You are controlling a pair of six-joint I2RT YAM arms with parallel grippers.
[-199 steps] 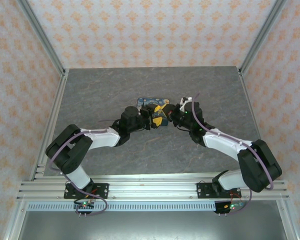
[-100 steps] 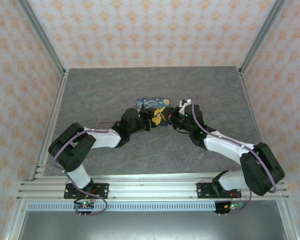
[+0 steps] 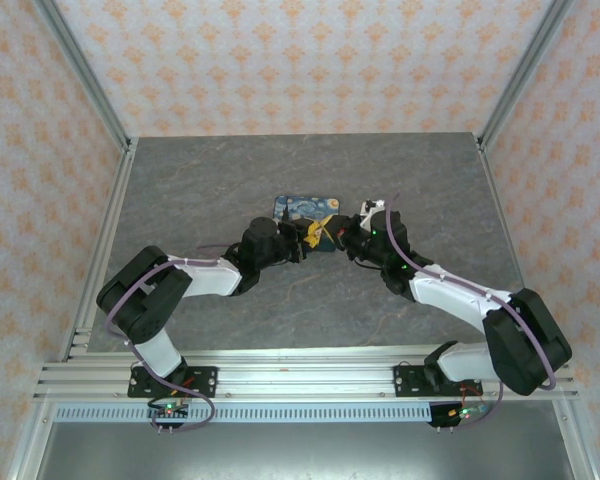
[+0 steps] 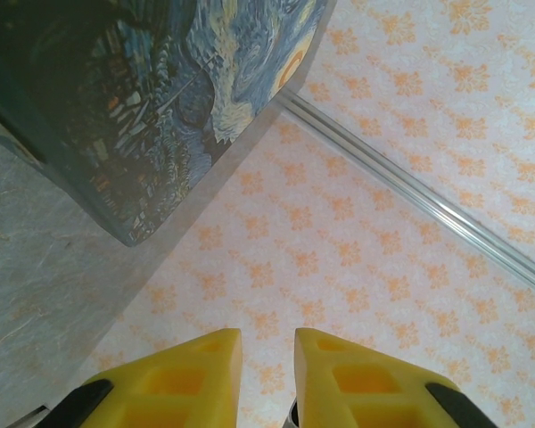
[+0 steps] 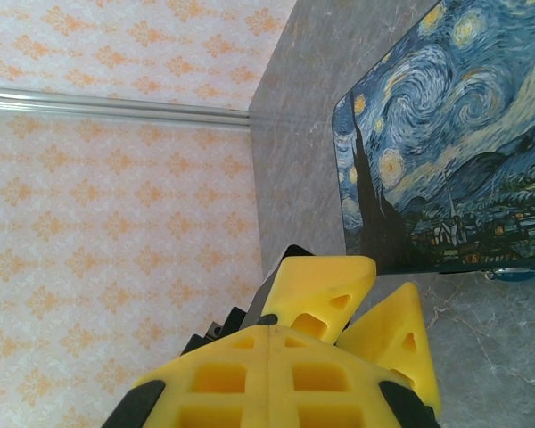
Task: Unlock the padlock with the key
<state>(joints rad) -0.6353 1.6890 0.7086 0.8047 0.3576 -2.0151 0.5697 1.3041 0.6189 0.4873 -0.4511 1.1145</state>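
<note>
Right wrist view catches the padlock (image 5: 515, 274) at the box's (image 5: 446, 143) edge.

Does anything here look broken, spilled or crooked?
Nothing looks spilled or damaged. The box lies flat. The one curious thing is that the left gripper and right gripper crowd tip to tip at its near edge.

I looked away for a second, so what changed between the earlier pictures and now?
The right gripper, shut, slid left toward the left gripper, whose jaws narrowed to a slim gap. Nothing visibly taken or released. The Starry Night box stayed put.
</note>
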